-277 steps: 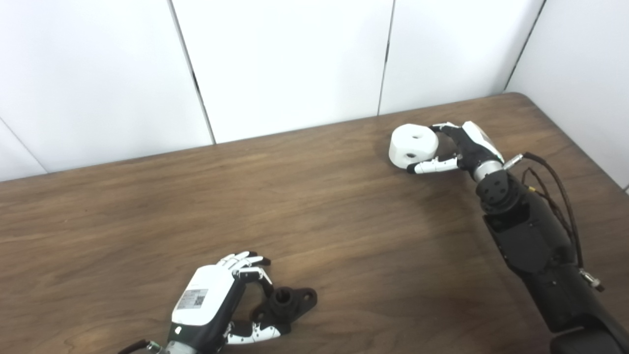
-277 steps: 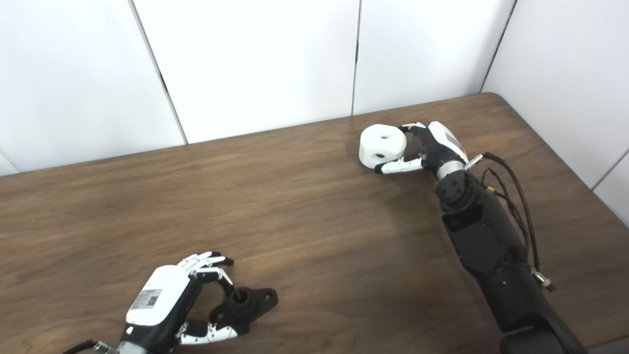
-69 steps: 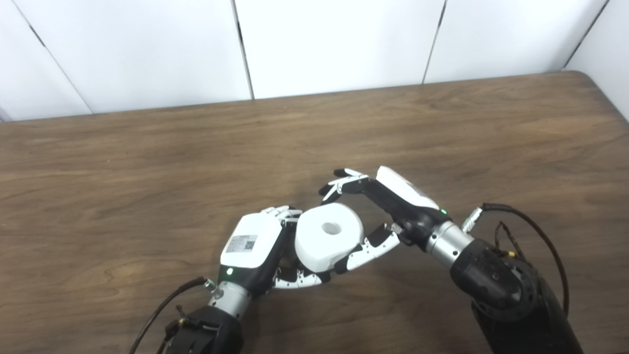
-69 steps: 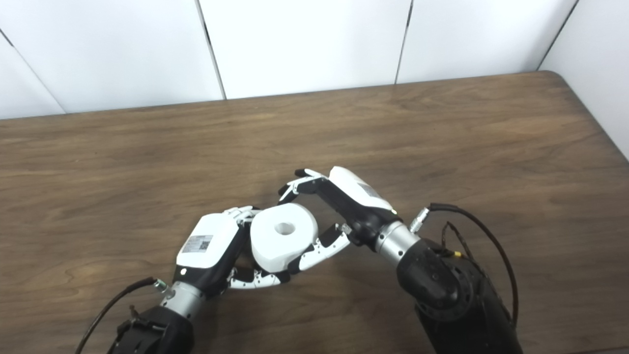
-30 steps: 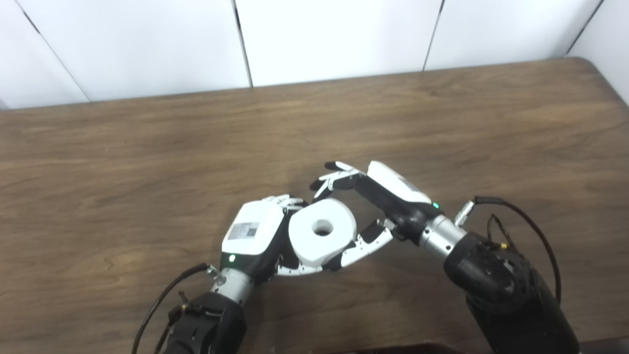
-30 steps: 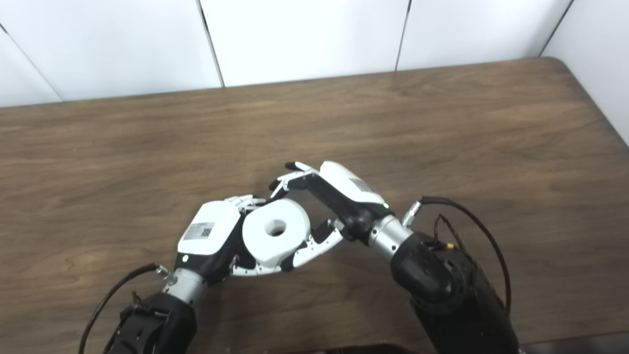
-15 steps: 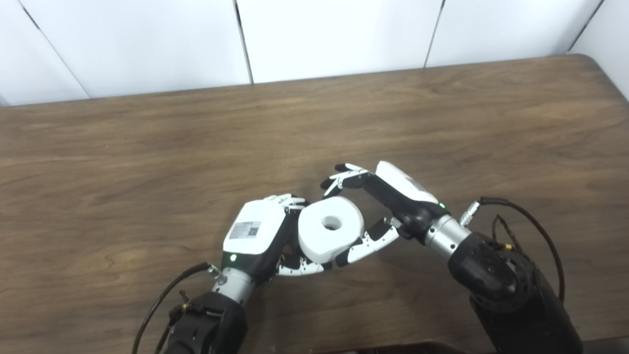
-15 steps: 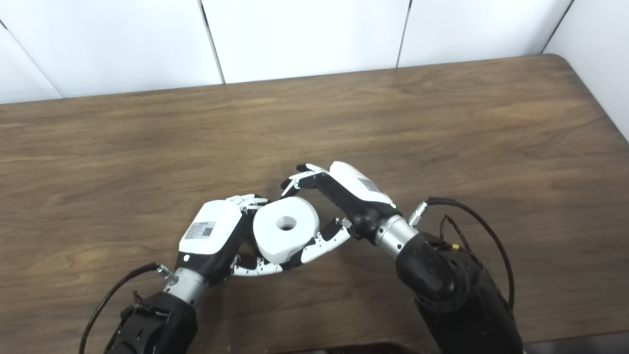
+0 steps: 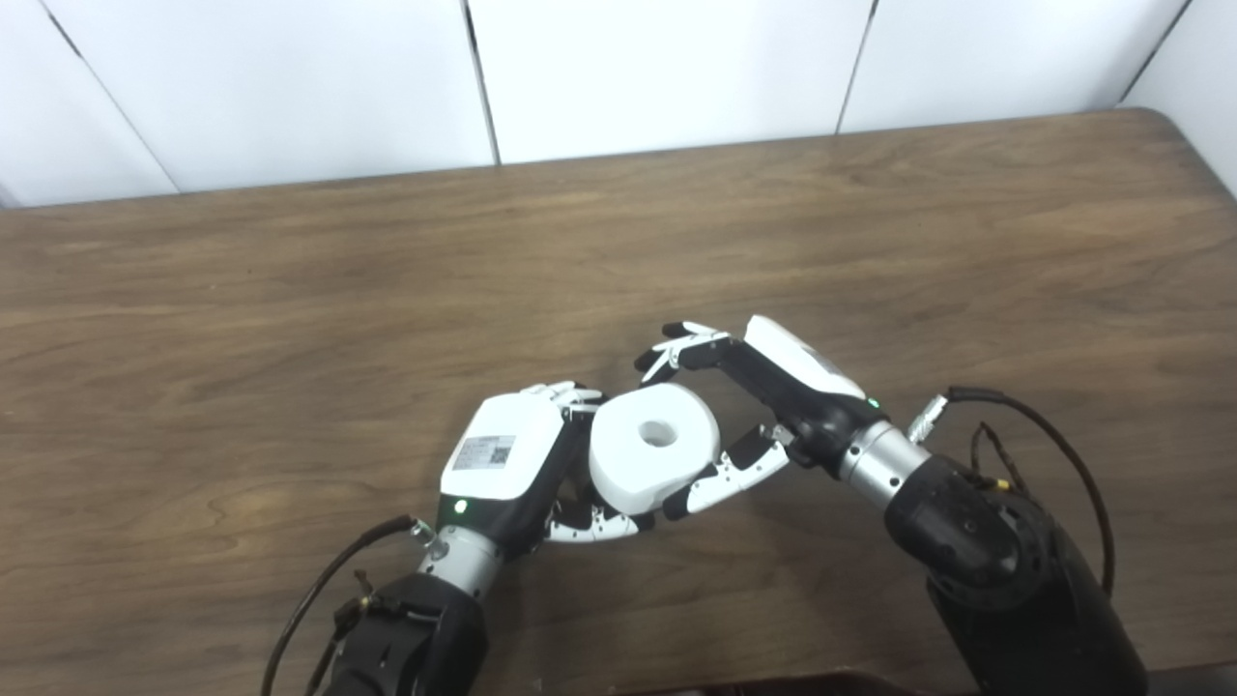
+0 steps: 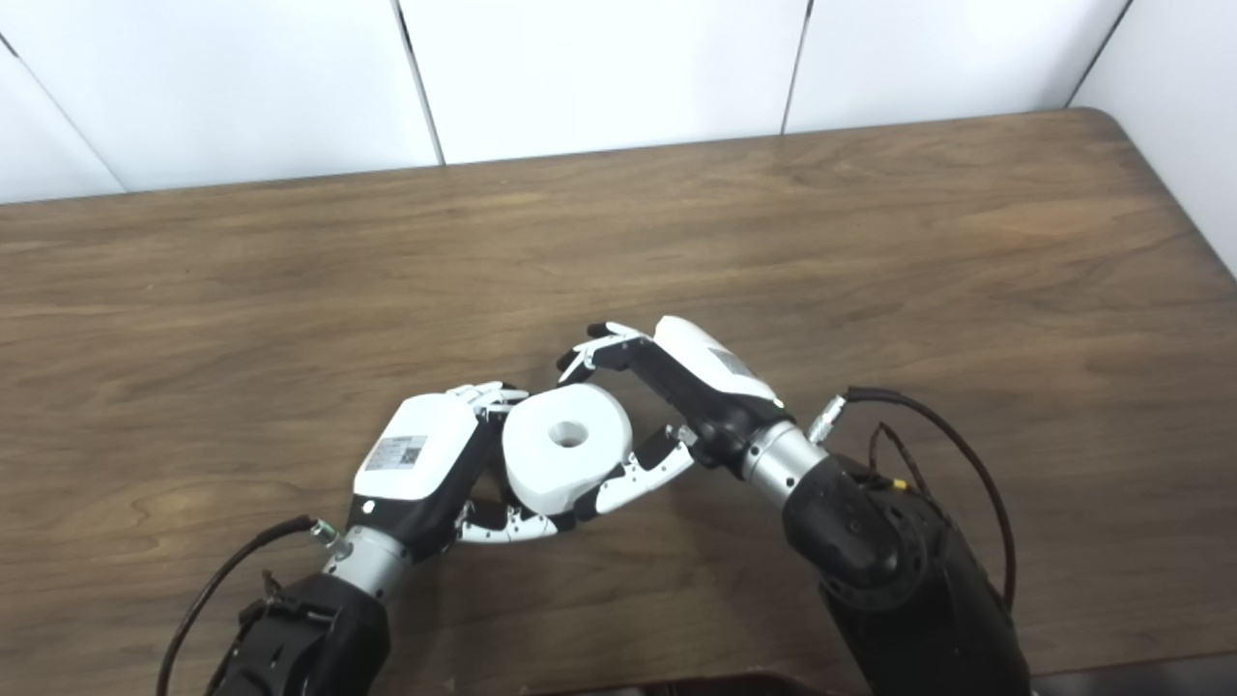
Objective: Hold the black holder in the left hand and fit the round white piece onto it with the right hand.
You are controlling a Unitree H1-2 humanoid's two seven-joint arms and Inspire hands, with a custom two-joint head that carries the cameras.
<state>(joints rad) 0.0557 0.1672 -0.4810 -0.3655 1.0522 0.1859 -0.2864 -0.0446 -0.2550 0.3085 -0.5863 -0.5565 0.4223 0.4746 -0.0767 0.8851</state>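
- Two hands meet at the near middle of the brown wood-grain table (image 9: 870, 222), working one joint job between them.
- The left hand (image 9: 503, 459) curls in from the left, its fingers bent around something under the white piece; I judge that is the black holder, held steady as the base for the fit, but it is almost wholly hidden and I cannot confirm the hold.
- The right hand (image 9: 763, 396) comes in from the right with fingers and thumb partly closed: the thumb lies against the near side of the round white plastic piece (image 9: 655, 459), while a curled fingertip rests against its far rim. That reads as holding the piece between thumb and fingers.
- The white piece sits between the two hands, touching the left hand's fingers, tilted a little toward the camera.
- It is a thick, smooth disc with rounded edges and a round hole in the middle of its top face.
- That hole looks like what should drop over the holder, which would explain holding the piece flat side up over the left hand.
- Whether it is fully seated, I cannot tell.
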